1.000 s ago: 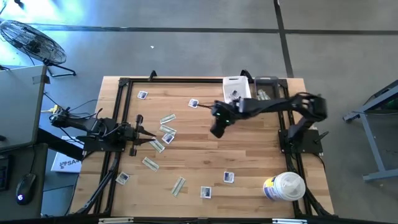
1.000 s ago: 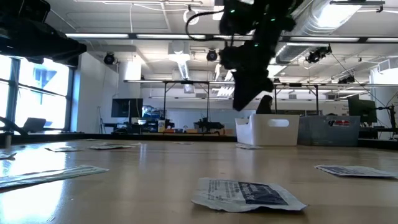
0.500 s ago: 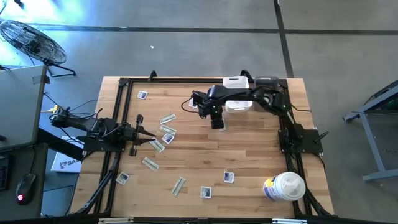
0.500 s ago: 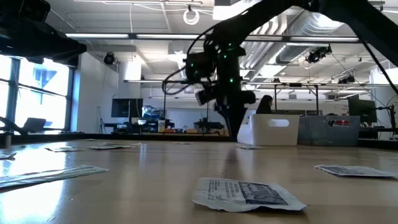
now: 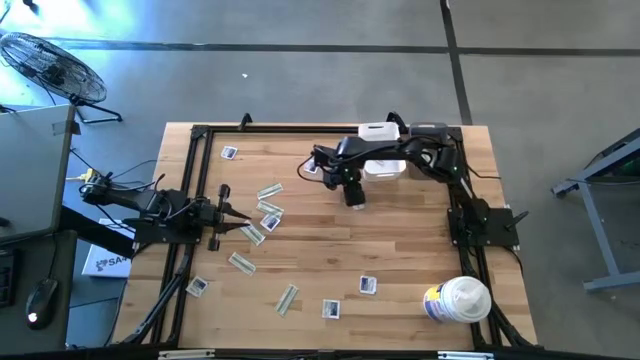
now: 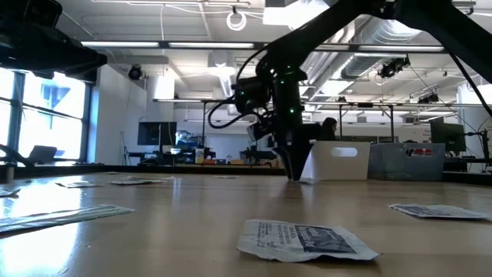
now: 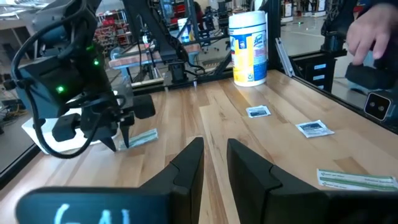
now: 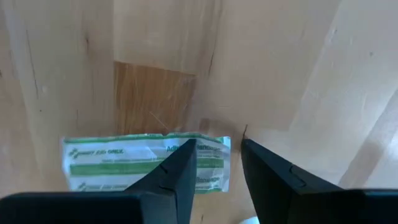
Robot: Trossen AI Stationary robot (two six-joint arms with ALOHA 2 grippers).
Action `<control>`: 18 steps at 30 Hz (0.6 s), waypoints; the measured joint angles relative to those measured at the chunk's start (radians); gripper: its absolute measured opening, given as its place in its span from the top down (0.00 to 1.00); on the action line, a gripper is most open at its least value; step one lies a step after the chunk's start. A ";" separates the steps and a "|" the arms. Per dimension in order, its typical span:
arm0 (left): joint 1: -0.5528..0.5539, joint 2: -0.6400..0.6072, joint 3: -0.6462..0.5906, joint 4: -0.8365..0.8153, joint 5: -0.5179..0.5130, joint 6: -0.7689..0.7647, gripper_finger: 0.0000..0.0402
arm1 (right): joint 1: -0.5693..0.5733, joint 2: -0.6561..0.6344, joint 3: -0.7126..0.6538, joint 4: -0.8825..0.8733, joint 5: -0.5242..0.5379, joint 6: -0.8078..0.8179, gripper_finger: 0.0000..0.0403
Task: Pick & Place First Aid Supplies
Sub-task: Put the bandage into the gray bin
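My right gripper [image 5: 352, 200] points down at the table near the far middle, its fingertips low over the wood in the low view [image 6: 296, 175]. It is open by a narrow gap [image 8: 217, 155] over one end of a pale green strip packet [image 8: 124, 163], which lies flat; the left wrist view shows the strip too [image 7: 144, 137]. Several more strips and square white packets, such as one strip [image 5: 270, 190] and one square [image 5: 367, 285], lie flat across the table. My left gripper [image 5: 232, 215] waits at the table's left, slightly open [image 7: 214, 155] and empty. My right gripper comes at the strip's end [image 8: 214, 163] from above, pointing down. One fingertip [image 8: 183, 158] stands over the strip and the other [image 8: 252, 152] stands just past its end. Whether they touch the strip or the wood I cannot tell.
A white bin [image 5: 378, 130] stands at the far edge behind the right arm. A big white canister [image 5: 457, 298] stands at the near right corner. A black frame [image 5: 190, 180] runs along the table's sides. A person's hand [image 7: 373, 31] shows beyond the table's near side.
My right gripper has come down from high above the table to the table top at the green strip, its arm folding back toward the far edge. The packets have stayed where they were.
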 joint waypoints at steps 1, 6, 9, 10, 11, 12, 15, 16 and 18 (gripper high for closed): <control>0.000 0.000 0.000 0.000 0.000 0.000 0.83 | 0.000 -0.001 -0.009 0.010 0.002 -0.007 0.70; 0.000 0.000 0.000 0.000 0.000 0.000 0.83 | 0.001 -0.001 -0.013 0.040 -0.002 -0.015 0.75; 0.000 0.000 0.000 0.000 0.000 0.000 0.83 | 0.000 0.000 -0.012 0.052 -0.010 -0.002 0.80; 0.000 0.000 0.000 0.000 0.000 0.000 0.83 | 0.000 0.000 -0.012 0.054 -0.013 0.001 0.82; 0.000 0.000 0.000 0.000 0.000 0.000 0.83 | 0.000 0.001 -0.012 0.055 -0.012 0.002 0.84; 0.000 0.000 0.000 0.000 0.000 0.000 0.83 | 0.000 0.001 -0.013 0.056 -0.009 0.006 0.86; 0.000 0.000 0.000 0.000 0.000 0.000 0.83 | 0.004 -0.006 -0.013 0.061 -0.004 0.048 0.92; 0.000 0.000 0.000 0.000 0.000 0.000 0.83 | 0.006 -0.014 -0.015 0.061 -0.004 0.058 0.93; 0.000 0.000 0.000 0.000 0.000 0.000 0.83 | 0.012 -0.029 -0.018 0.062 -0.005 0.061 0.97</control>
